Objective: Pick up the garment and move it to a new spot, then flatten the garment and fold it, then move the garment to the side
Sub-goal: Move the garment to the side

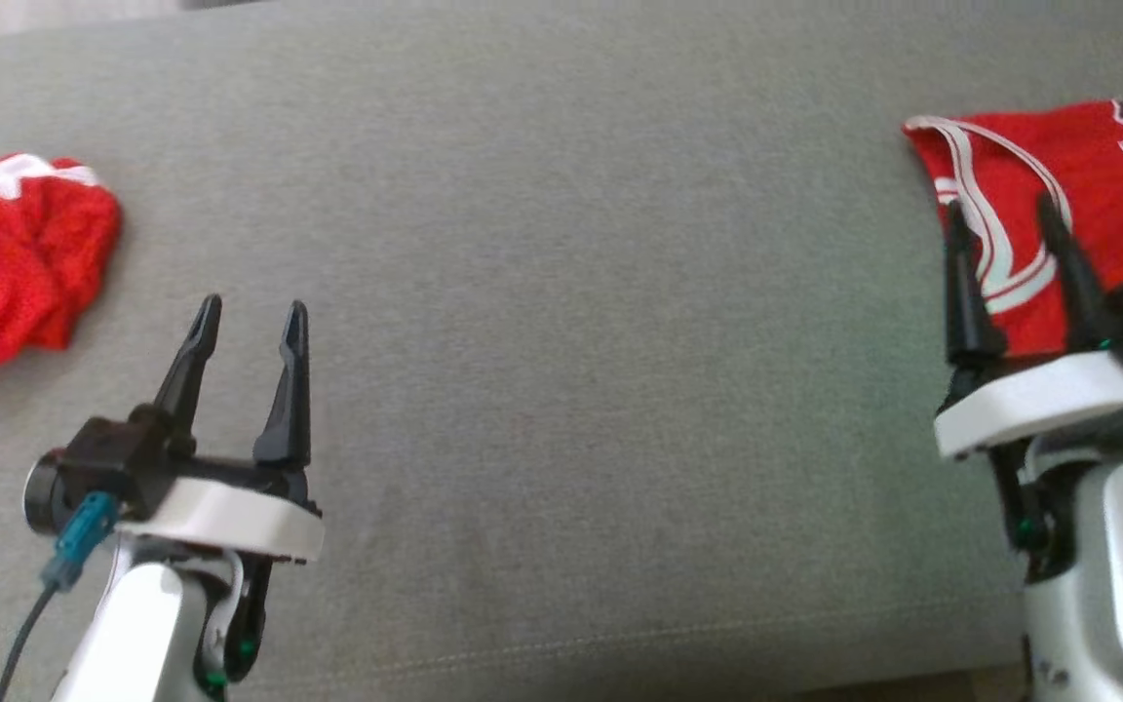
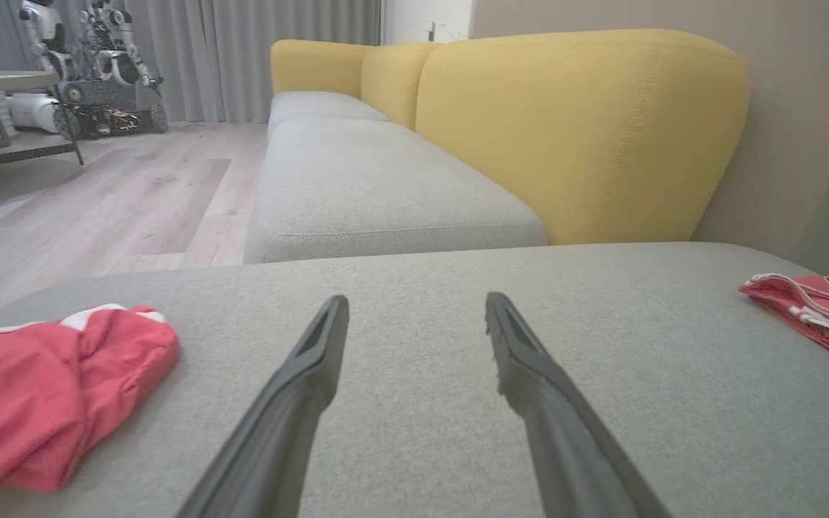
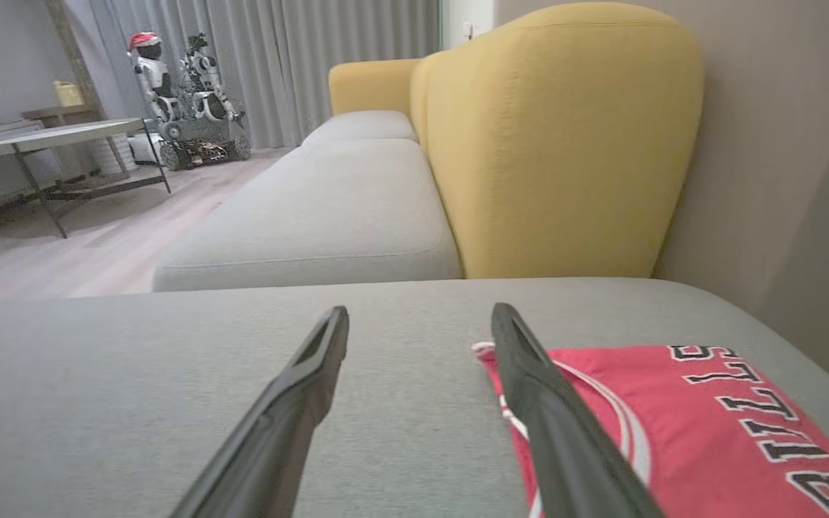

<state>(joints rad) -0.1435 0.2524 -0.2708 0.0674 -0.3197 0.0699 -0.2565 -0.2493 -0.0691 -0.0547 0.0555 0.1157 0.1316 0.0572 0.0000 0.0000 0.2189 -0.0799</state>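
A folded red garment (image 1: 1098, 166) with white trim and block lettering lies flat at the far right of the grey seat cushion (image 1: 571, 341). My right gripper (image 1: 998, 205) stands open at the garment's near left corner, nothing between its fingers. In the right wrist view the right gripper (image 3: 420, 309) has its right finger over the garment's (image 3: 673, 417) edge and its left finger over bare cushion. My left gripper (image 1: 253, 307) is open above the cushion at lower left, empty. In the left wrist view the left gripper (image 2: 417, 298) points across the cushion, with the folded garment (image 2: 817, 309) far to its right.
A second, crumpled red garment (image 1: 6, 253) (image 2: 40, 388) lies at the cushion's left end, beside my left gripper. A yellow backrest (image 3: 565, 144) and further grey seats (image 2: 357, 187) stand beyond. Wooden floor (image 2: 98, 201), a low table (image 3: 47, 137) and another robot (image 2: 98, 72) are further off.
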